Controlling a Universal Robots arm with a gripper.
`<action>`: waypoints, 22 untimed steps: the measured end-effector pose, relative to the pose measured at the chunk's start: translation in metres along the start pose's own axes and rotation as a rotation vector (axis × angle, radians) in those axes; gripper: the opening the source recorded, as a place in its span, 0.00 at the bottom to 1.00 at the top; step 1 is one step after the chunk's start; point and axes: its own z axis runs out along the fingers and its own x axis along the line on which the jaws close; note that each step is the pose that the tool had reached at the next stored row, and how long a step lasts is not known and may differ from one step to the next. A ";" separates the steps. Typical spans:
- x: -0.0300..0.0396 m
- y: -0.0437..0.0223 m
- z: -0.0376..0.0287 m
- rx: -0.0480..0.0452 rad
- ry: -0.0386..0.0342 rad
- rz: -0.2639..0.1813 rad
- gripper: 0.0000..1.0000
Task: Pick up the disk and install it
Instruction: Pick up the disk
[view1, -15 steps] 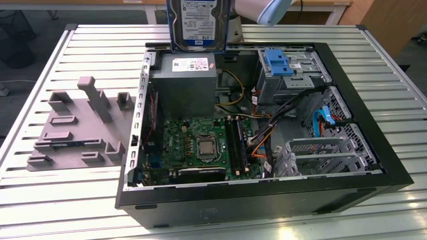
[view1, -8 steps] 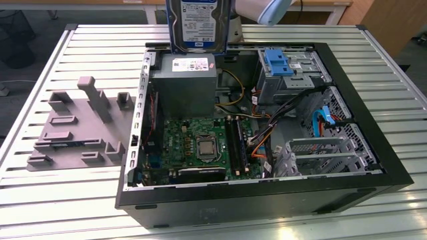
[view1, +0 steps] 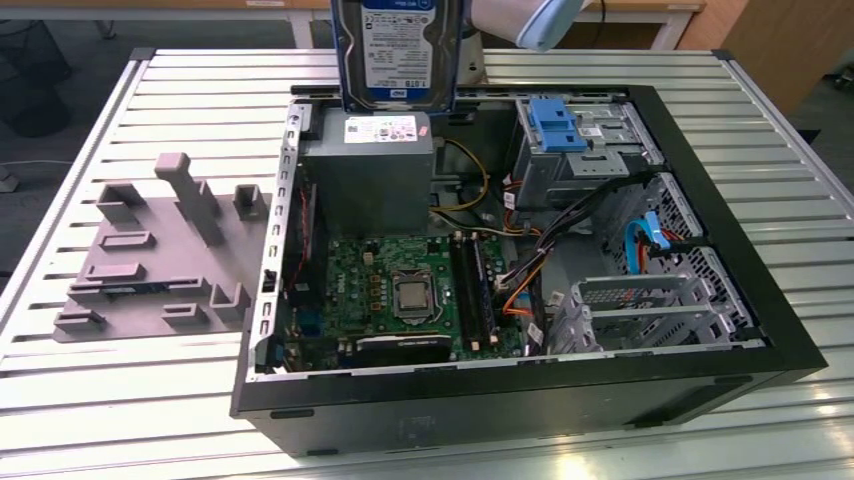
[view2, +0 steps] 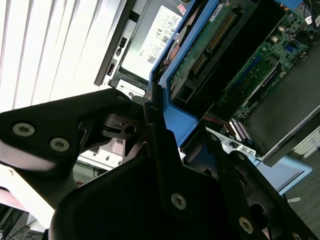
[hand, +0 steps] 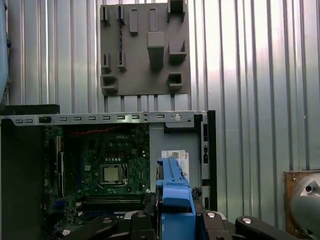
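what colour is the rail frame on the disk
Blue. The rail frame on the disk shows best in the first wrist view.

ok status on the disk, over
Hand shut on the disk. Disk upright, in the air above the power supply in the open case. Not yet installed.

The open case (view1: 534, 410) is crowded: the grey power-supply box (view1: 367, 175) sits just below the disk (view1: 395, 50) clamped aloft in the gripper (hand: 175, 220), and black cables (view1: 587, 205) sprawl beside the blue bracket (view1: 554, 125). Above the motherboard (view1: 387, 290) the way down is free. Bare slats of the surface (view1: 134, 400) lie around the grey fixture (view1: 154, 250).
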 end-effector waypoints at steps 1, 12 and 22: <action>0.0014 -0.0001 0.0000 0.0000 0.0000 0.000 0.36; 0.0148 -0.0007 -0.0001 0.0000 0.0000 0.002 0.36; 0.0239 -0.0011 -0.0001 0.0000 -0.0002 0.003 0.36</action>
